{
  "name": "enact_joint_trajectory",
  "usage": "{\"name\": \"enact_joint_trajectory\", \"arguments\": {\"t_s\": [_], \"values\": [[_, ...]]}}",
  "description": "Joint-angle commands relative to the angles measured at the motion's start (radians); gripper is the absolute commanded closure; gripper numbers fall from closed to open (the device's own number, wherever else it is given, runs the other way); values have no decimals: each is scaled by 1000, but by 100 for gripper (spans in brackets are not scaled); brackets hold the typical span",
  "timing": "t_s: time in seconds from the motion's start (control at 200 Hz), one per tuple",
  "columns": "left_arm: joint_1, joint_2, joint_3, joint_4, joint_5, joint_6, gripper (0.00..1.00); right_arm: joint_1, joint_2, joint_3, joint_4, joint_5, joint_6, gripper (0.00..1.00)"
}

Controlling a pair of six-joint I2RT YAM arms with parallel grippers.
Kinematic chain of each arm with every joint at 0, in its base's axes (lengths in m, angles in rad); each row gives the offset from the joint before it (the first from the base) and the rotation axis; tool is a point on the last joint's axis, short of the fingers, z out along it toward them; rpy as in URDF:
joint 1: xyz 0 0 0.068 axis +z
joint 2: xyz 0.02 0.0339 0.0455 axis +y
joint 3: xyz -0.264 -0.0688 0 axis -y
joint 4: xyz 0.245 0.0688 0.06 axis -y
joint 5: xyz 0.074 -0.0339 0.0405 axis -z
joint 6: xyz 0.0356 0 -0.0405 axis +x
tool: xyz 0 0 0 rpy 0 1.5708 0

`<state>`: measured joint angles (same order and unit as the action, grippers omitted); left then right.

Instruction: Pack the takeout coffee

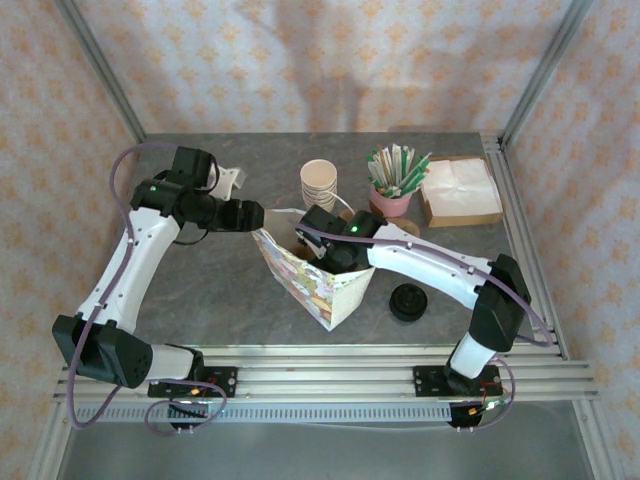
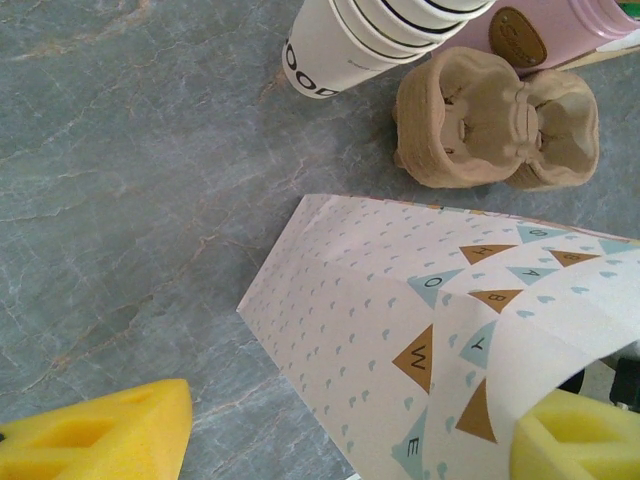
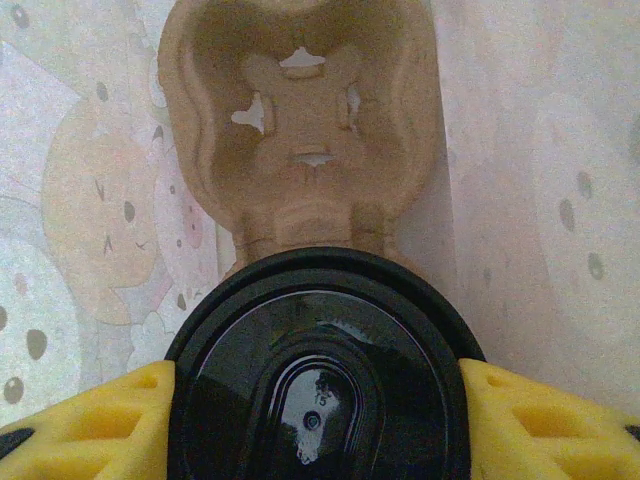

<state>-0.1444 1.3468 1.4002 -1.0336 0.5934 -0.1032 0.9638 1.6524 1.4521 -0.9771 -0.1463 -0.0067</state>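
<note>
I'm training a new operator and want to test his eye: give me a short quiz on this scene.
1. True or false: the right fingers grip the takeout coffee at its black lid.
2. What lies below the coffee inside the paper bag? A) a plate B) a cardboard cup carrier C) a sandwich
3. What colour is the cup holding the green-and-white sticks?
Key: 1 true; 2 B; 3 pink.
</note>
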Motion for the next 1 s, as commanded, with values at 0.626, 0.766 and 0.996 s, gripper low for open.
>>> {"name": "enact_joint_trajectory", "arguments": {"t_s": [0.626, 0.766, 0.996], "values": [[-2, 9, 30, -31, -59, 14, 30, -17, -24, -62, -59, -2, 17, 59], [-3, 11, 29, -33, -61, 17, 30, -26, -27, -89, -24, -30, 20, 59], [-5, 15, 27, -38, -75, 19, 30, -38, -25, -133, 1, -45, 22, 59]]}}
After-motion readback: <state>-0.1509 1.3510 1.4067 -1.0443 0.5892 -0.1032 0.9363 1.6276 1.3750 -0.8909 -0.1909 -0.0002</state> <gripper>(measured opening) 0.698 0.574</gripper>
